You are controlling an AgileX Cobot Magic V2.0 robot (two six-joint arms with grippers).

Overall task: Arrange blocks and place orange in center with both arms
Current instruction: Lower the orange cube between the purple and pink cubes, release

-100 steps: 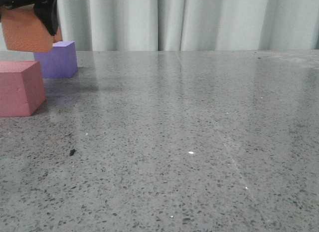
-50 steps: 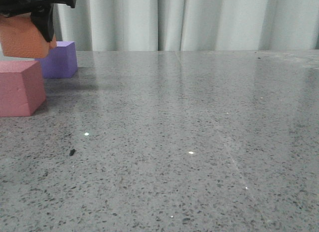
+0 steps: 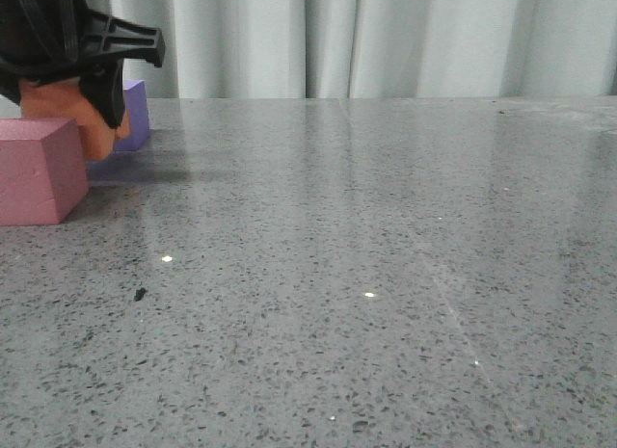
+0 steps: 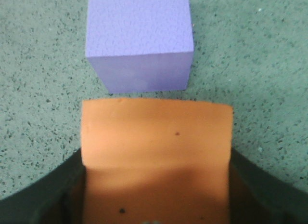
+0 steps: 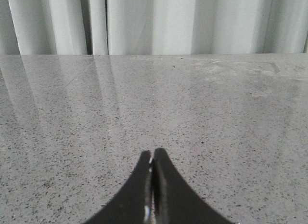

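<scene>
One orange cube [image 4: 156,151] sits clamped in the left pincer [image 3: 72,82], between pink cube [image 3: 39,169] and purple cube [image 4: 139,41]; right pincer [image 5: 153,185] closed, empty

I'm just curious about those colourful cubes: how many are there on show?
3. The orange cube is held in the left claw at far left; the purple cube sits just behind it; the pinkish-red cube stands nearest, at the table's left edge.
</scene>
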